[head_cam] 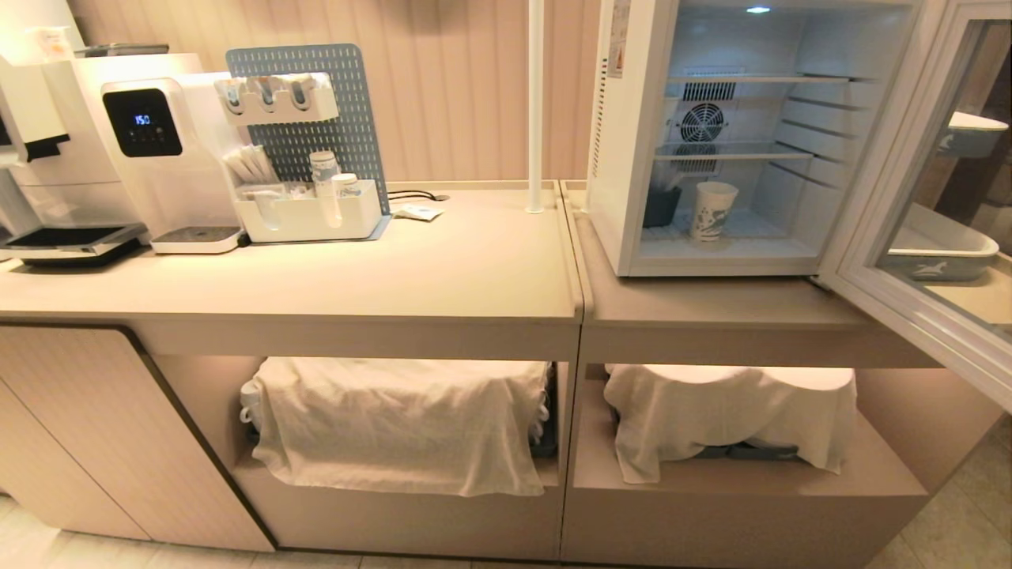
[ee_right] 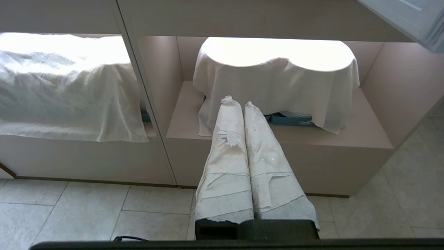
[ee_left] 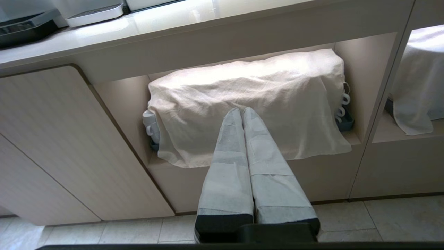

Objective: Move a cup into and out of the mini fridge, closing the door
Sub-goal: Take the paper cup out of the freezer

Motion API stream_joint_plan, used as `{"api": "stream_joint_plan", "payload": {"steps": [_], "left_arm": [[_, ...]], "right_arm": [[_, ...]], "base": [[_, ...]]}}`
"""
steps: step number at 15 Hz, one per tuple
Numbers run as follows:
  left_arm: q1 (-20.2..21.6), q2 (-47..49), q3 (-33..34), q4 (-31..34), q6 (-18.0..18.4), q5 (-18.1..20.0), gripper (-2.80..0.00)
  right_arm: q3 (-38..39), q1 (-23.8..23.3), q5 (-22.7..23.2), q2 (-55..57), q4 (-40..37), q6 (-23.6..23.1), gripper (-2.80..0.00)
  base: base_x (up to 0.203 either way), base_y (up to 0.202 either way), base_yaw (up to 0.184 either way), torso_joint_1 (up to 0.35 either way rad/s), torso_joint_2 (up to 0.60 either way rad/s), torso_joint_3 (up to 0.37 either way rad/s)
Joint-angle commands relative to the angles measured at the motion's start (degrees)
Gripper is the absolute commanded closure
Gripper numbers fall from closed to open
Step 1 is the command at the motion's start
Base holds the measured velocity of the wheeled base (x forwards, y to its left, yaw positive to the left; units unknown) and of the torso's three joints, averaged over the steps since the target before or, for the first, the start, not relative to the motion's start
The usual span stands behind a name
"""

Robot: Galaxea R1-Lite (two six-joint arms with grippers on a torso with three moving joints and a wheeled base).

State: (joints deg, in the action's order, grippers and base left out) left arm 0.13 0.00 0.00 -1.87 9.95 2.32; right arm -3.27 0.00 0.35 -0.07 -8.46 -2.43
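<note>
**A:** Where's the cup?

**B:** I see the cup upright on the floor of the mini fridge, below the lower wire shelf, interior light on. A dark container stands just beside it on the left, apart from it as far as I can tell. The fan grille is on the back wall above them.

**A:** Door?

**B:** The door is swung wide open to the right, well off the cabinet. Through its glass I can see trays on a counter behind.

**A:** Arms?

**B:** Neither arm is in the head view. Left gripper hangs low in front of the left under-counter shelf, jaws pressed together, nothing between them, tips pointing at the white cloth draped over the mugs there. Right gripper is the same: jaws pressed together, empty, aimed at the cloth-covered stack in the right shelf bay under the fridge. Both sets of fingers are wrapped in white tape.

**A:** Rest of the counter?

**B:** Coffee machine at the far left, a pegboard organiser beside it, well apart from the fridge.
</note>
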Motion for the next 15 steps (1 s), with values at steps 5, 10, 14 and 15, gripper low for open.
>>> {"api": "stream_joint_plan", "payload": {"steps": [5,10,14,15], "left_arm": [[0.0,0.1,0.0,-0.2,0.0,0.1,0.00],[0.0,0.1,0.0,0.6,-1.0,0.1,0.00],[0.0,0.1,0.0,1.5,-1.2,0.2,0.00],[0.0,0.1,0.0,1.6,-1.3,0.1,0.00]], "right_arm": [[0.0,0.1,-0.1,0.0,-0.1,0.1,0.00],[-0.1,0.1,-0.1,0.0,-0.1,0.1,0.00],[-0.1,0.0,0.0,0.0,-0.1,-0.1,0.00],[-0.1,0.0,0.0,0.0,-0.1,-0.1,0.00]], "base": [[0.000,0.011,0.000,0.000,0.00,0.000],[0.172,0.046,-0.001,0.001,0.01,0.003],[0.193,0.000,0.000,0.003,0.00,0.000],[0.191,0.000,-0.002,0.001,0.00,0.002]]}}
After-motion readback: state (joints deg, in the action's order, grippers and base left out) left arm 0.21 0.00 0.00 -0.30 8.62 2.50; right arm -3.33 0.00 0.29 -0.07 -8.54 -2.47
